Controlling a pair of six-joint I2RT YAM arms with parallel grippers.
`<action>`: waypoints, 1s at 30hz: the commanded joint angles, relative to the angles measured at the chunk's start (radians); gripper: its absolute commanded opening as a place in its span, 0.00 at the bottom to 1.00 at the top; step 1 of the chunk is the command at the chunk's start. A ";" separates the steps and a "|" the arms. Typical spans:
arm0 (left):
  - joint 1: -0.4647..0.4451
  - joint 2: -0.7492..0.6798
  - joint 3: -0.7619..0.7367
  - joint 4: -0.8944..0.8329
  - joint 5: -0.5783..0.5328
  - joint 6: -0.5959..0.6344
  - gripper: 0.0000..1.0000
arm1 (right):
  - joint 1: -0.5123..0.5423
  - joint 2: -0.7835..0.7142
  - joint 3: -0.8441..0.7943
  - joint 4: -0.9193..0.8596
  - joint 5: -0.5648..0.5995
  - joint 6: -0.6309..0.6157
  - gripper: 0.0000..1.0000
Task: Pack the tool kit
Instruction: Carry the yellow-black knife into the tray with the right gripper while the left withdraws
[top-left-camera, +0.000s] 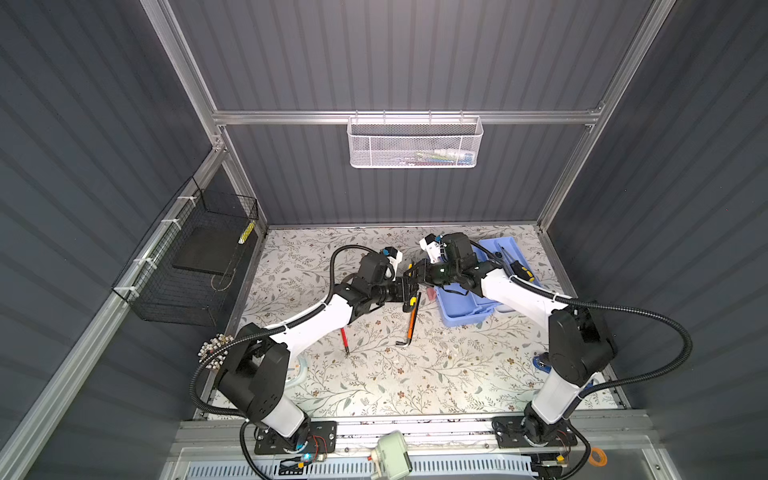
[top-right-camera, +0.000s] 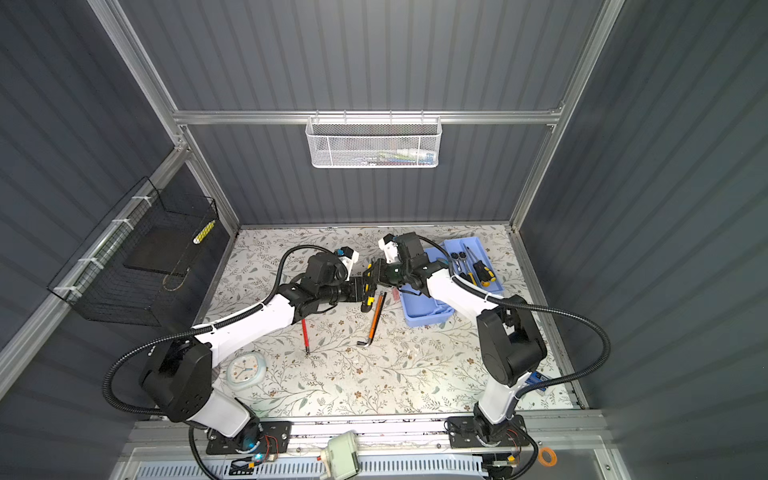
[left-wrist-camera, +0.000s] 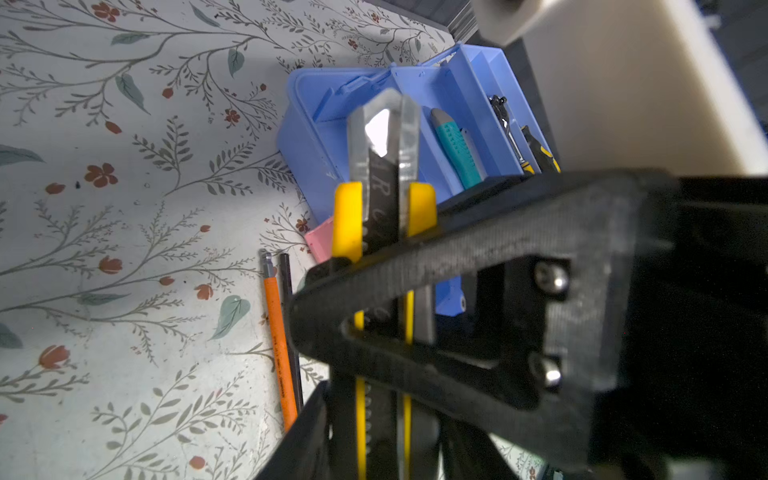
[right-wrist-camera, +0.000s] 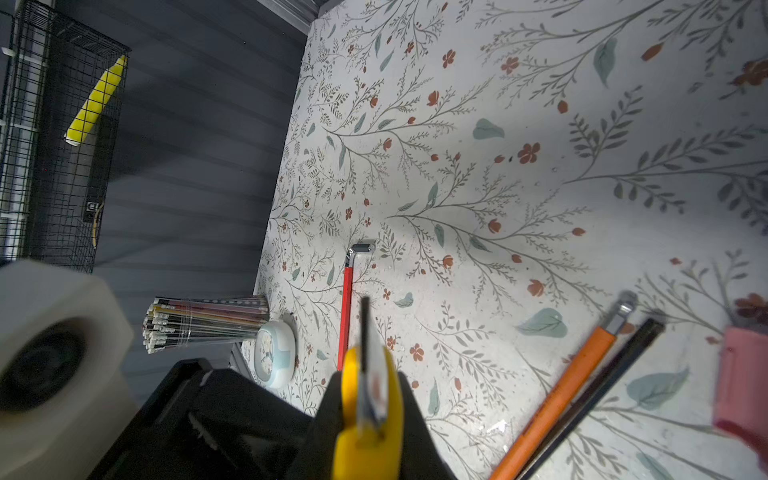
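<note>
Pinching the yellow utility knife is the right gripper, fingers pressed tight on both sides of it, mid-table just beside the blue box. The left gripper is right at the same knife, but honestly can't tell if its fingers are clamped or spread. On the floral table nearby, an orange hex key and a thin black hex key lie side by side, with the red hex key apart. In the box, the teal utility knife has one compartment, while the ratchet and black-yellow screwdriver share the next.
</note>
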 joint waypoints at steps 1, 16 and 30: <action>-0.004 -0.022 0.012 0.011 -0.025 -0.001 0.67 | -0.002 -0.045 -0.003 -0.087 0.038 -0.062 0.07; 0.001 -0.039 0.004 -0.310 -0.303 0.068 1.00 | -0.167 -0.057 0.180 -0.645 0.659 -0.457 0.06; 0.000 0.013 0.013 -0.339 -0.273 0.078 1.00 | -0.175 0.194 0.466 -0.821 0.853 -0.591 0.08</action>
